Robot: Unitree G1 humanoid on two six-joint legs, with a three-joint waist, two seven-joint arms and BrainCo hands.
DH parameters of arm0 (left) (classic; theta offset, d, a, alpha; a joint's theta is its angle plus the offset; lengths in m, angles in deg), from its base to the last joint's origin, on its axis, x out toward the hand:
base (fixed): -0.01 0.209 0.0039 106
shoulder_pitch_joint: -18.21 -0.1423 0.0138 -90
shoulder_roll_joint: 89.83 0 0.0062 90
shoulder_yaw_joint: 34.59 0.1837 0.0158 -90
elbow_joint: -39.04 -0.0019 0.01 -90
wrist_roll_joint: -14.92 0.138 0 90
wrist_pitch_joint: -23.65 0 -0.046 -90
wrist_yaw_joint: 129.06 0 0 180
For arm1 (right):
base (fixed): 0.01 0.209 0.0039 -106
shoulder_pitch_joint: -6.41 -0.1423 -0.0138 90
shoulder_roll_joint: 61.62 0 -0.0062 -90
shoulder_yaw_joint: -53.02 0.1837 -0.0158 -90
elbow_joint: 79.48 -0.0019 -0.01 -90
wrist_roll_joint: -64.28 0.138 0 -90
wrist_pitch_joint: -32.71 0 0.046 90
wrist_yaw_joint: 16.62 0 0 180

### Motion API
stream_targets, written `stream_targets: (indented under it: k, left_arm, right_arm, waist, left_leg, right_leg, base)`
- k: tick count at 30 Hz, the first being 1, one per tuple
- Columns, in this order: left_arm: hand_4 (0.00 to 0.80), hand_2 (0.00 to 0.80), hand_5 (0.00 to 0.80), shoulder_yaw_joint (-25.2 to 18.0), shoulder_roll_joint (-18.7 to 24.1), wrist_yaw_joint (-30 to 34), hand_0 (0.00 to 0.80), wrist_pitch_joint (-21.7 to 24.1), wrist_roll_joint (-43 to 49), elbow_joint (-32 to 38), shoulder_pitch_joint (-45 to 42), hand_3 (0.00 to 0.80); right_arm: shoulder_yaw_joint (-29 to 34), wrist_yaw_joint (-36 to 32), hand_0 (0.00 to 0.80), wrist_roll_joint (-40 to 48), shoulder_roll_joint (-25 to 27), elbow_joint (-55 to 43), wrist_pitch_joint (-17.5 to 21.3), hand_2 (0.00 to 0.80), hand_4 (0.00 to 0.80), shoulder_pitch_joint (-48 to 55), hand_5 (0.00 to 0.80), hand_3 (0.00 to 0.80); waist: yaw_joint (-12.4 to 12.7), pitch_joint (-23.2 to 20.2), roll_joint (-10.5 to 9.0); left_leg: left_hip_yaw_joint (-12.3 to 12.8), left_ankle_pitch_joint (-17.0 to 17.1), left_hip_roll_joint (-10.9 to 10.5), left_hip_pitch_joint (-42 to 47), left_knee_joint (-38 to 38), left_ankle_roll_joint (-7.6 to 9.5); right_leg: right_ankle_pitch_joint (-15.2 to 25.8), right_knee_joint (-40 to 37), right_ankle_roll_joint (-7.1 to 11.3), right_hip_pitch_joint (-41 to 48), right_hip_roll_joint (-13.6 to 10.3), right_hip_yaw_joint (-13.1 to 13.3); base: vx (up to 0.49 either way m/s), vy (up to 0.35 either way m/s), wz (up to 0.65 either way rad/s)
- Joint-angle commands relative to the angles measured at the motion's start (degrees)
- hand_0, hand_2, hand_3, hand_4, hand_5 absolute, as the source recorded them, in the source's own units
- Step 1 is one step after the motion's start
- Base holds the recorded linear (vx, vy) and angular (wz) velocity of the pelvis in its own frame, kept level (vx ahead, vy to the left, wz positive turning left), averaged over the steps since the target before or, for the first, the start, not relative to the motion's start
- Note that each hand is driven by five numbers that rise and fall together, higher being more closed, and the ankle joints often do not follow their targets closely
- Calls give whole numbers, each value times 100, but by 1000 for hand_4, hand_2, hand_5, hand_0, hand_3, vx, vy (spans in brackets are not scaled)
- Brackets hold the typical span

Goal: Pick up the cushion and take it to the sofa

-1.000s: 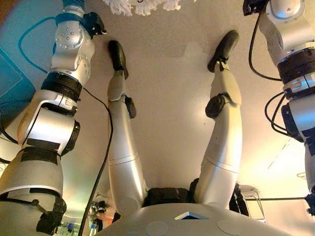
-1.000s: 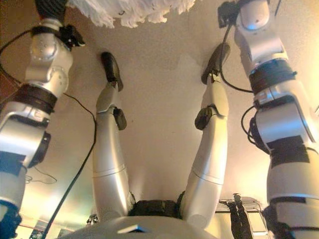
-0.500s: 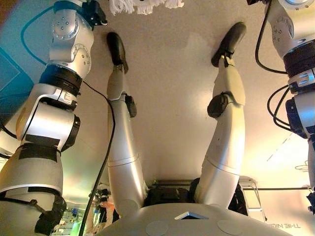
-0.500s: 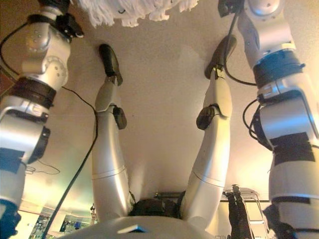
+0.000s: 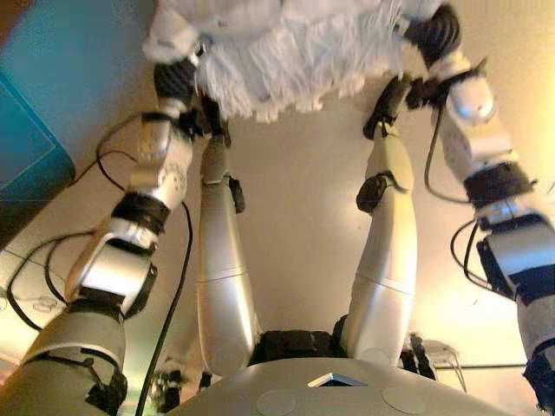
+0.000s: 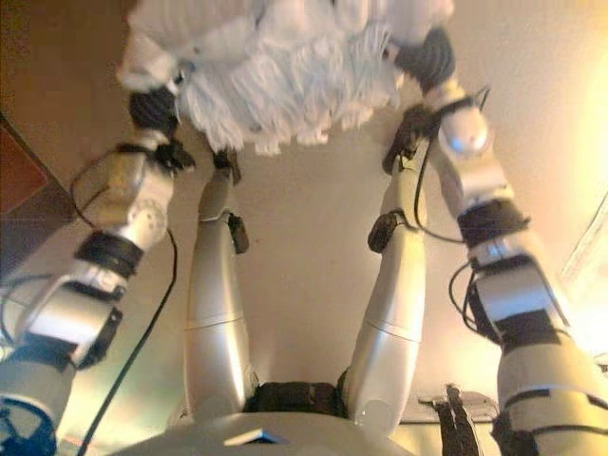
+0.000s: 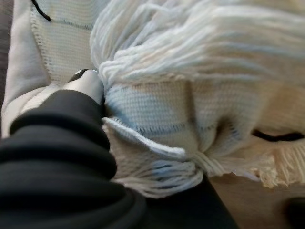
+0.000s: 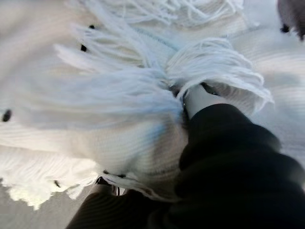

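Note:
A white knitted cushion (image 5: 286, 52) with long fringe and small black stitches hangs at the top of the eye views, above the floor and in front of my legs. My left hand (image 5: 176, 80) presses on its left side and my right hand (image 5: 432, 35) on its right side, so the cushion is carried between them. In the left wrist view my hand (image 7: 57, 143) lies against the knitted face and fringe of the cushion (image 7: 190, 71). In the right wrist view my hand (image 8: 228, 157) is sunk into the cushion's fringe (image 8: 95, 95).
The floor (image 5: 303, 217) below is beige. A teal surface (image 5: 26, 130) stands above the floor at the left. No sofa shows in any view.
Both arms have drawn in toward the body. The cushion, of which only the fringe showed at the top edge, now fills the top middle between the two hands.

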Motion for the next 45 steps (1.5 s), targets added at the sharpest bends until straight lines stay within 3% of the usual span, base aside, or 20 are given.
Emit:
stream_targets:
  k: [1, 4, 8, 10, 13, 19, 24, 27, 31, 34, 39, 43, 44, 45]
  left_arm:
    - [800, 800, 800, -132, -376, 225, 800, 757, 440, 1305, -105, 800]
    - [800, 800, 800, -145, -423, 355, 800, 664, 670, 1872, -587, 800]
    - [800, 800, 800, -158, -452, 536, 800, 371, 684, 2415, -984, 800]
    - [800, 800, 800, -240, -356, 658, 800, 179, 491, 2668, -1270, 800]
    - [800, 800, 800, -423, -219, 854, 800, 99, 466, 2932, -1765, 800]
    - [800, 800, 800, -1000, -229, 1170, 800, 220, 719, 3573, -2750, 800]
    - [800, 800, 800, -1413, -462, 1553, 800, 31, 594, 4380, -3522, 800]
    - [800, 800, 800, -1441, -468, 1680, 800, -6, 621, 4684, -3724, 800]
    - [800, 800, 800, -1364, -351, 1696, 800, -179, 655, 4839, -3771, 800]
    - [800, 800, 800, -1220, -221, 1722, 800, -337, 583, 4823, -3772, 800]
    - [800, 800, 800, -1048, -314, 1411, 800, -329, 385, 4865, -3869, 800]
    - [800, 800, 800, -1068, -351, 1145, 800, -302, 312, 4875, -3987, 800]
    - [800, 800, 800, -1068, -351, 1070, 800, -281, 302, 4911, -4075, 800]
    - [800, 800, 800, -1076, -358, 1049, 800, -296, 292, 4924, -4105, 800]
  right_arm:
    - [-1, 187, 800, -582, -185, -1382, 828, 800, 800, 270, 800, 800]
    - [145, 320, 800, -783, -218, -1879, 866, 800, 800, 983, 800, 800]
    - [450, 294, 800, -835, -250, -2321, 717, 800, 800, 1641, 800, 800]
    - [626, 261, 800, -736, -240, -2586, 640, 800, 800, 2122, 800, 800]
    - [863, 150, 800, -826, -316, -2811, 821, 800, 800, 2885, 800, 800]
    - [1239, -39, 800, -1118, -615, -3659, 1153, 800, 800, 3980, 800, 800]
    - [1487, -169, 800, -1160, -864, -4500, 886, 800, 800, 4571, 800, 800]
    - [1494, -153, 800, -1055, -966, -4859, 801, 800, 800, 4740, 800, 800]
    - [1345, 69, 800, -1085, -996, -5146, 731, 800, 800, 4737, 800, 800]
    - [1219, 401, 800, -1061, -944, -5223, 622, 800, 800, 4785, 800, 800]
    - [1078, 253, 800, -822, -853, -5067, 537, 800, 800, 4676, 800, 800]
    - [1080, 234, 800, -751, -584, -5004, 337, 800, 800, 4574, 800, 800]
    - [1155, 160, 800, -603, -487, -5022, 314, 800, 800, 4606, 800, 800]
    - [1186, 143, 800, -559, -468, -5027, 307, 800, 800, 4636, 800, 800]
  waist:
    - [-33, -35, 17]
    - [2, -35, -51]
    - [56, -35, -50]
    - [73, -292, -61]
    - [111, -665, -128]
    - [169, -1347, -204]
    - [271, -1957, -208]
    - [315, -2096, -215]
    - [304, -2192, -255]
    - [122, -2226, -266]
    - [73, -2350, -294]
    - [44, -2259, -426]
    - [48, -2163, -527]
    - [52, -2130, -549]
  left_leg:
    - [-268, 412, 302, 772, -545, 55]
    - [-110, 298, 229, 1757, -687, 143]
    - [-85, 150, 218, 2831, -930, 262]
    - [-27, 48, 214, 3179, -969, 337]
    - [42, -76, 188, 3681, -1037, 430]
    - [79, -251, 92, 4696, -1287, 586]
    - [256, -299, 70, 5601, -1808, 649]
    - [351, -305, 51, 5955, -2060, 694]
    - [371, -295, -32, 6235, -2253, 815]
    - [228, -263, -34, 6412, -2318, 910]
    - [331, -86, 200, 6779, -2663, 784]
    - [408, -323, 305, 6631, -1801, 746]
    - [448, -422, 255, 6392, -1134, 807]
    - [446, -441, 224, 6292, -939, 845]
  right_leg:
    - [176, -347, 711, 731, -331, 252]
    - [85, -425, 762, 1703, -362, 103]
    - [-36, -490, 772, 2628, -395, 71]
    - [-78, -524, 772, 2996, -439, -9]
    - [-101, -660, 772, 3636, -469, -126]
    - [-149, -1194, 772, 5080, -481, -416]
    - [-137, -1742, 772, 6163, -495, -733]
    - [-75, -1929, 772, 6546, -515, -837]
    - [-235, -1868, 772, 6804, -361, -727]
    - [-656, -1772, 621, 6848, 129, -147]
    - [-953, -1927, 345, 7161, 601, -56]
    - [-995, -1882, 71, 7149, 785, 75]
    - [-953, -1828, -33, 7127, 818, 95]
    - [-945, -1809, -67, 7119, 838, 98]
  base:
    - [-48, -8, 1]
    - [-30, -31, 7]
    - [43, -45, 6]
    - [114, -47, 10]
    - [148, -52, 16]
    - [193, -11, 16]
    - [289, 89, 7]
    - [156, 66, -4]
    - [90, -40, 2]
    - [95, -142, 15]
    - [41, -227, 26]
    - [-6, -290, -8]
    - [-8, -282, -20]
    - [8, -295, -23]
